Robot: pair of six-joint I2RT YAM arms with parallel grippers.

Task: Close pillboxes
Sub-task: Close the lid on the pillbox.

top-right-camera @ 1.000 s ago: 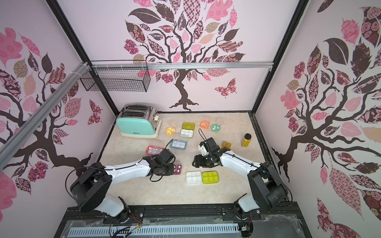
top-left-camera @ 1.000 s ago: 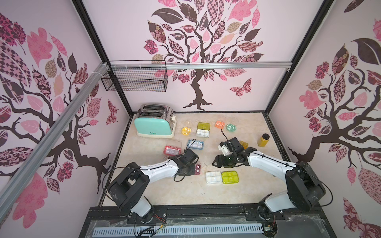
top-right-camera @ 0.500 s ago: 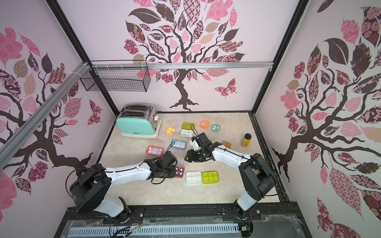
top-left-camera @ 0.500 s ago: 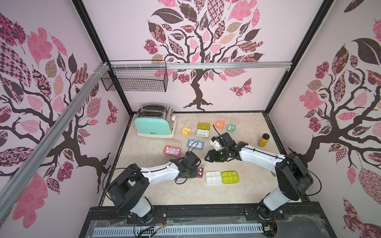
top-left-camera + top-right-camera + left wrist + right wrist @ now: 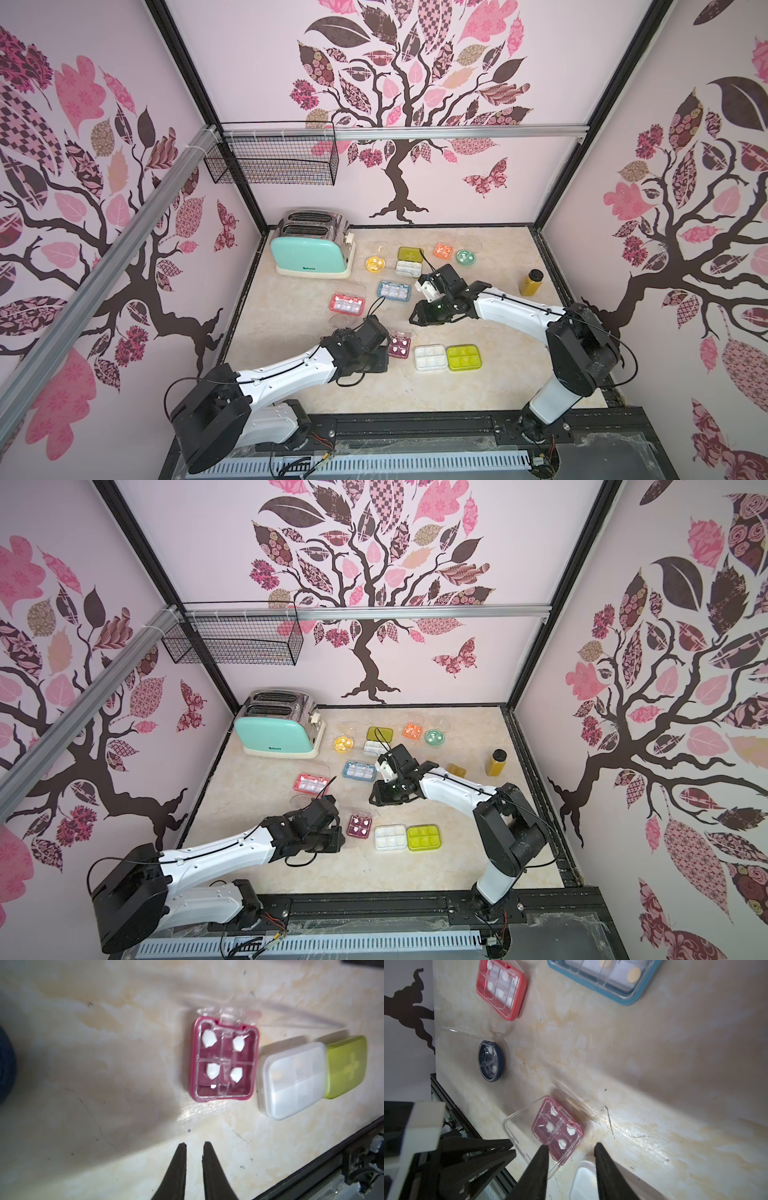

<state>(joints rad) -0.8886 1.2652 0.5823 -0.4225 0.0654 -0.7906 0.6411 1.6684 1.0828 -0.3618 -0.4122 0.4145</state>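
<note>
Black fingers of the left hand (image 5: 194,1145) stand a narrow gap apart with nothing between them, low over bare desk (image 5: 104,1084) near the front edge.

Just past the tips is the maroon pillbox (image 5: 224,1066): square, four compartments, one white piece in each. The right wrist view shows its clear lid (image 5: 517,1126) swung open to one side. Beside it is the white pillbox (image 5: 291,1080), just apart from the maroon one. Next comes the yellow-green pillbox (image 5: 345,1066), flush against the white. Both of these have lids down.

The right hand (image 5: 571,1146) hangs above the desk just beyond the maroon pillbox, fingers apart, gripping nothing. Neither tip touches the open lid.

Mid-desk:
- The navy round pillbox (image 5: 491,1060) is open, its transparent cover lying next to it. In both top views the left arm hides the box.
- Farther back are the pink pillbox (image 5: 347,303) and the blue pillbox (image 5: 393,289), near each other but not touching.

Far row, left to right:
- yellow round pillbox (image 5: 375,263)
- open pillbox (image 5: 410,254) with a white base and an olive lid
- orange pillbox (image 5: 443,249)
- mint round pillbox (image 5: 465,257)

The mint-green toaster (image 5: 311,253) stands at the far left. The amber bottle (image 5: 530,282), black cap on, stands upright toward the right edge, well apart from the boxes.
</note>
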